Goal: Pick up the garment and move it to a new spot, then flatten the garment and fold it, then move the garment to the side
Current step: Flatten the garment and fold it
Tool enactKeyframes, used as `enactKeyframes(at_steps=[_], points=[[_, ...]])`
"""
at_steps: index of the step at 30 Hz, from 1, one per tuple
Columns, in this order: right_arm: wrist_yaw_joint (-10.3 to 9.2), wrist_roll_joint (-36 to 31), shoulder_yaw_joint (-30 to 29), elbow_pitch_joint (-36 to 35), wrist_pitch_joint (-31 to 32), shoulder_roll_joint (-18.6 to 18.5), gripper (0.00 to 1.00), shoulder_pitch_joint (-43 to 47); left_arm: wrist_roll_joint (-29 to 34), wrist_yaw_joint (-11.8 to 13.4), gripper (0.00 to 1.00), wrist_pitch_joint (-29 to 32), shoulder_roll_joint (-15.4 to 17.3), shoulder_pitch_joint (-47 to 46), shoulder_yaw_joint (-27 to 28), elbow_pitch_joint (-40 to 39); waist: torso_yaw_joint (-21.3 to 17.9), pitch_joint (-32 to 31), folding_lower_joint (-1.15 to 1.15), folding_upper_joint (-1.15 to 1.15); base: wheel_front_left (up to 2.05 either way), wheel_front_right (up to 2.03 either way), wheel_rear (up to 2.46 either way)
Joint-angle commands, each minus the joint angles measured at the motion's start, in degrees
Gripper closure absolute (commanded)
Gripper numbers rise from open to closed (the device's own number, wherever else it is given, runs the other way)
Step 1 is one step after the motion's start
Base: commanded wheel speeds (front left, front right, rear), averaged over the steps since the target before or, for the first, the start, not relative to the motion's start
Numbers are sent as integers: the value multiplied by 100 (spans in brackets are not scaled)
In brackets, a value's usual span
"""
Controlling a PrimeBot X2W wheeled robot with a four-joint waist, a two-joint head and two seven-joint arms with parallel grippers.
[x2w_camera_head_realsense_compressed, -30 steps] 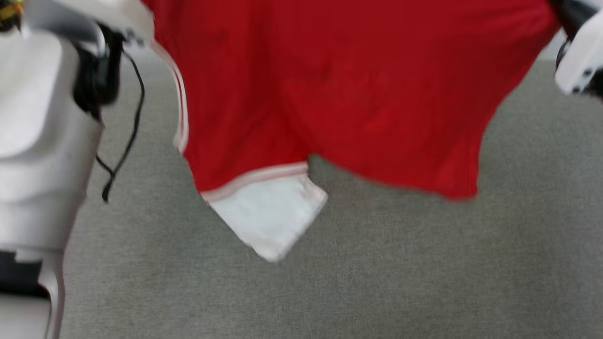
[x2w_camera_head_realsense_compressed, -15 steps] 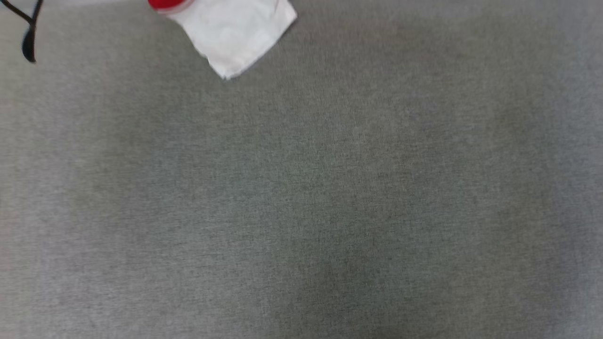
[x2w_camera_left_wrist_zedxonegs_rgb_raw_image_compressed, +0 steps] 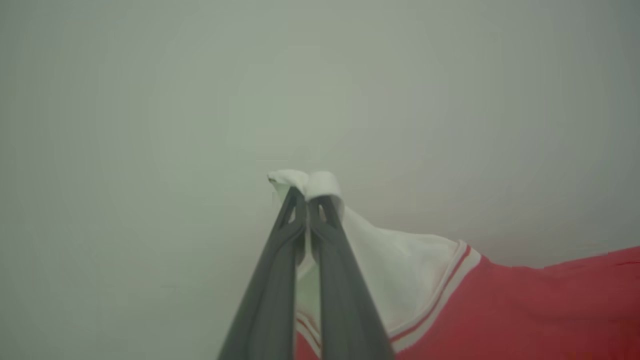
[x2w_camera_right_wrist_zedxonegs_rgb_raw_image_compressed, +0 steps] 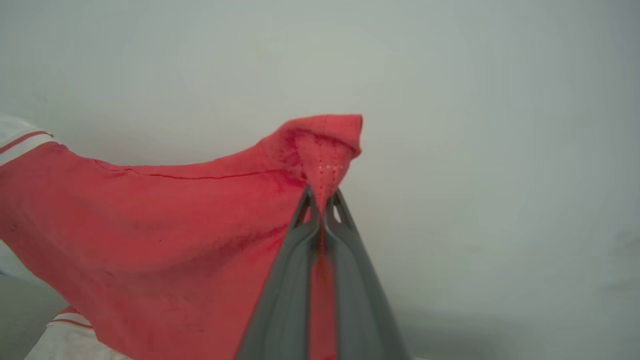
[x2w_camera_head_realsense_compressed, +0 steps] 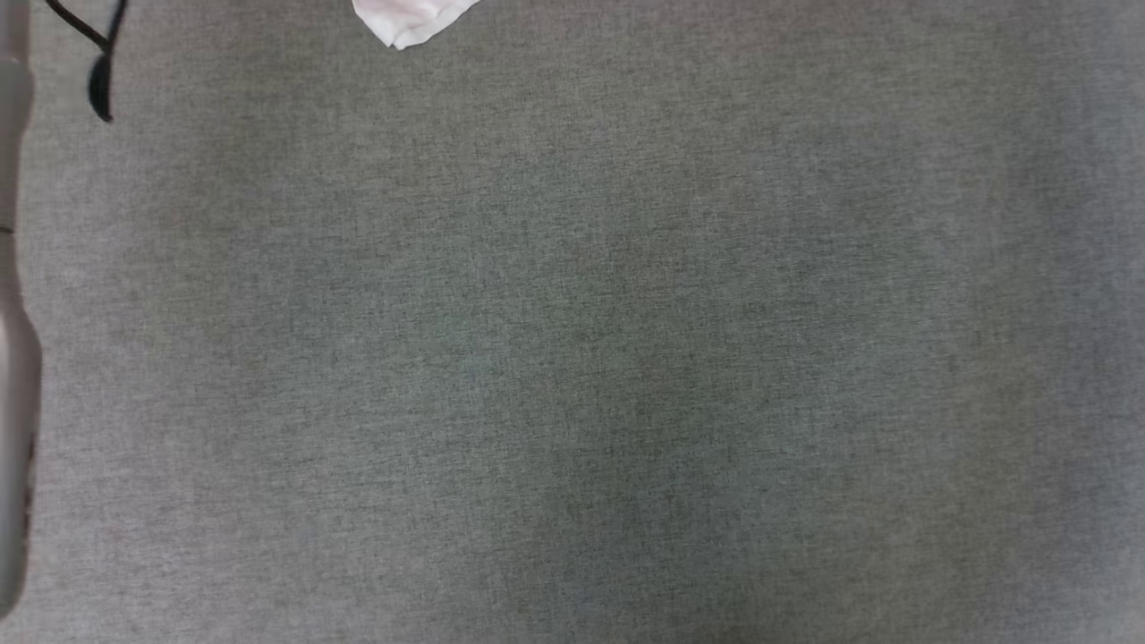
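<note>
Clearly the first step is in hand: the garment (x2w_camera_right_wrist_zedxonegs_rgb_raw_image_compressed: 165, 235) hangs lifted between both arms, and by my reading it is on its way to a new spot, not yet laid down. The left claw (x2w_camera_left_wrist_zedxonegs_rgb_raw_image_compressed: 307, 197) is clamped on a bunch of white sleeve cloth that folds over its tips. The right claw (x2w_camera_right_wrist_zedxonegs_rgb_raw_image_compressed: 321, 197) is pinched tight on a peak of red cloth, with a red strip running down between its fingers. Between the two grips the red body stretches as a sheet with a sagging lower edge, striped trim on the left claw's side. Behind the cloth both wrist views give a pale blank background, so nothing stands close to either claw.

In the head view the sleeve tip (x2w_camera_head_realsense_compressed: 404, 20) dips in at the top edge over the grey woven surface (x2w_camera_head_realsense_compressed: 572, 358); whether it touches I cannot tell.

The next move probably calls for lowering both claws together and well apart, so the cloth lands spread. The loose sleeve would likely meet the surface first and could tuck under.

A wide stretch of grey lies open across the middle. No border of it is in sight, so how near an edge lies cannot be judged. At the left a pale robot part (x2w_camera_head_realsense_compressed: 13, 358) and a dangling black cable (x2w_camera_head_realsense_compressed: 100, 85) sit close to the sleeve side and want avoiding.
</note>
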Motion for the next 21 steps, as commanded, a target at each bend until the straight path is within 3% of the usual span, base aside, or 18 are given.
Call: enactKeyframes(at_steps=[1, 10, 21], points=[[-2, 77, 134, 67, -88, 31, 100, -69, -26, -43, 100, -35, -44, 106, 5, 78, 27, 31, -1, 0, 0, 0, 0], [-3, 687, 1042, 497, -286, -71, 100, 572, -237, -374, 100, -29, -287, 892, 94, 601, 153, -402, -1, 0, 0, 0, 0], [-3, 1558, 1942, 197, -333, -529, 100, 2642, -572, -650, 100, -30, -416, 3229, 291, 676, 352, -1816, -1, 0, 0, 0, 0]])
